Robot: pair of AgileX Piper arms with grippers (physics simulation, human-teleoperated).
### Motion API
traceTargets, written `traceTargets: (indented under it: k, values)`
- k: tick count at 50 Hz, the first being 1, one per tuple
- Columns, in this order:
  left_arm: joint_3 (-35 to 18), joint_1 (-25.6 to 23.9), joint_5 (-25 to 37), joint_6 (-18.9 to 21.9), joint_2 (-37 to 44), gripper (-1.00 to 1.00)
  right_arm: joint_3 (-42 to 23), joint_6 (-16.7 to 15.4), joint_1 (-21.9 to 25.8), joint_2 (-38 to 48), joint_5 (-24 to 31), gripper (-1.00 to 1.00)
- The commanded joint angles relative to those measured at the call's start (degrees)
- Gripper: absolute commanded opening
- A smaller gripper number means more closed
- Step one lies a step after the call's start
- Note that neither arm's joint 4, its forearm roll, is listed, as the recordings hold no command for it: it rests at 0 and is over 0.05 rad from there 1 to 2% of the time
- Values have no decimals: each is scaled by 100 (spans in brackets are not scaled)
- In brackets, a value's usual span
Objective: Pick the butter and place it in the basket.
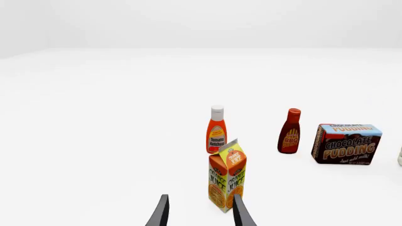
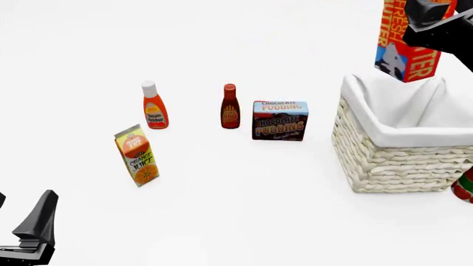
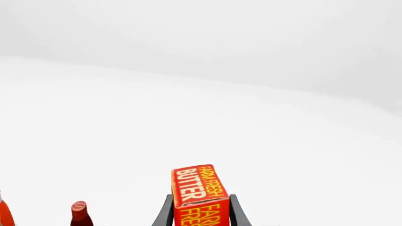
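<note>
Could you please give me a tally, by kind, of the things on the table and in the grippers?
Bottles: 2, ketchup and BBQ sauce
Cartons: 1, orange juice
Boxes: 2, pudding on the table, butter held in the right gripper above the basket
Baskets: 1
Partly hidden red item beside the basket: 1
Total: 7

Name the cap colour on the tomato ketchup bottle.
White, on the tomato ketchup bottle; clearest in the front view.
</note>
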Motion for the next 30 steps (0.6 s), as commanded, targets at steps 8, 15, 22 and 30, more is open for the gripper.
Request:
traceTargets:
  k: [8, 15, 22, 30]
  values:
    - [0, 0, 0, 0, 0, 100, 106, 246, -376, 143, -447, -100]
    - [0, 0, 0, 0, 0, 100, 179, 273, -474, 266, -602, -100]
    - [0, 0, 0, 0, 0, 100, 274, 302, -559, 411, -775, -100]
    - [0, 0, 0, 0, 0, 100, 332, 352, -644, 519, -910, -100]
